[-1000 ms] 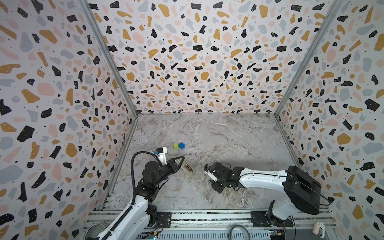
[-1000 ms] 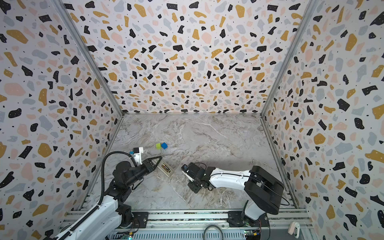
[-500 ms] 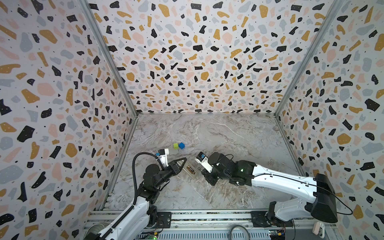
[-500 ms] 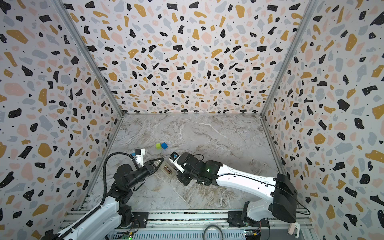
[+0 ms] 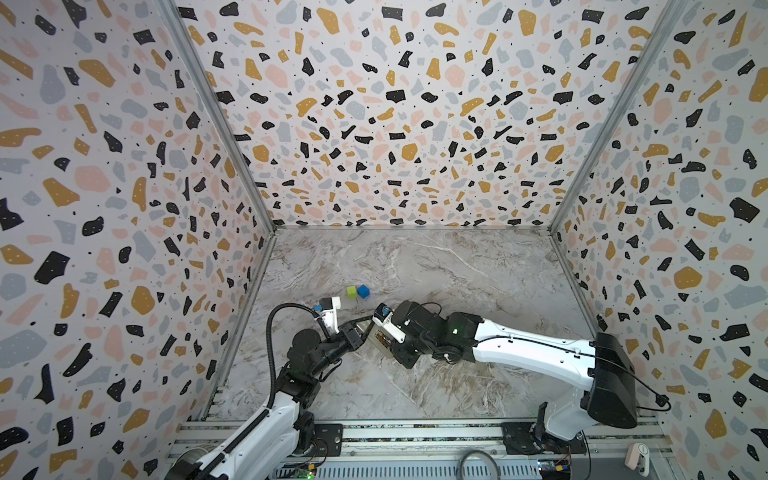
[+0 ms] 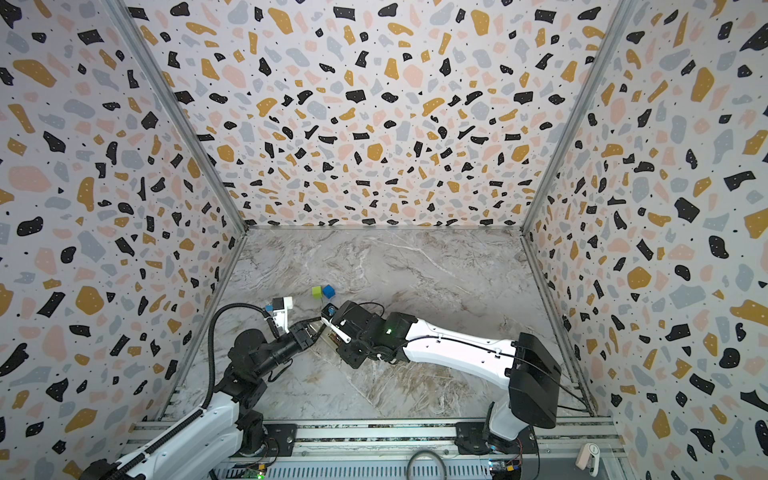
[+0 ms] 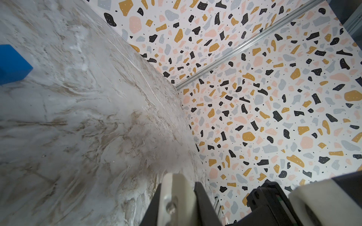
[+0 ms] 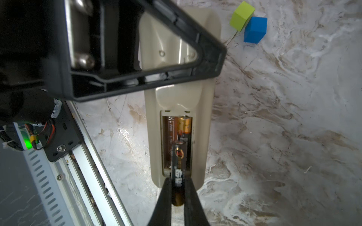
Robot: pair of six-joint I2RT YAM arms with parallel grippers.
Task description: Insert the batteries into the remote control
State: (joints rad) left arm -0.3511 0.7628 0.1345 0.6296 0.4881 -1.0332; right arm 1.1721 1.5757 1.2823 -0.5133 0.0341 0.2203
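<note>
- The remote control (image 8: 180, 94) is a cream, round-cornered plastic slab. It is held back-up above the glossy, veined marble table (image 5: 457, 291), front left, with its rectangular battery bay (image 8: 166, 137) uncovered.
- 1 seated battery (image 8: 184, 127), a gold-and-black cylinder, lies in the bay.
- The right gripper (image 8: 177, 181) is clamped tight on the loose battery (image 8: 177, 168). This dark printed cylinder has its nose over the bay's near end.
- The left gripper (image 5: 362, 329) is closed, and its black, open-framed triangular finger lies across the remote's other end. It pinches the remote.
- A matte green cube (image 8: 242, 15) and blue cube (image 8: 255, 29) touch each other near the remote.
- 1 second ago the right arm was folded back, with its pincer apart from the remote; now it stretches over it. The left gripper has barely shifted and the cubes are unmoved.
- Both top views partly hide the bay and batteries under the right wrist; only the right wrist view shows them clearly. The left wrist view shows marble, a corner of the blue cube and speckled wall (image 7: 274, 97).
</note>
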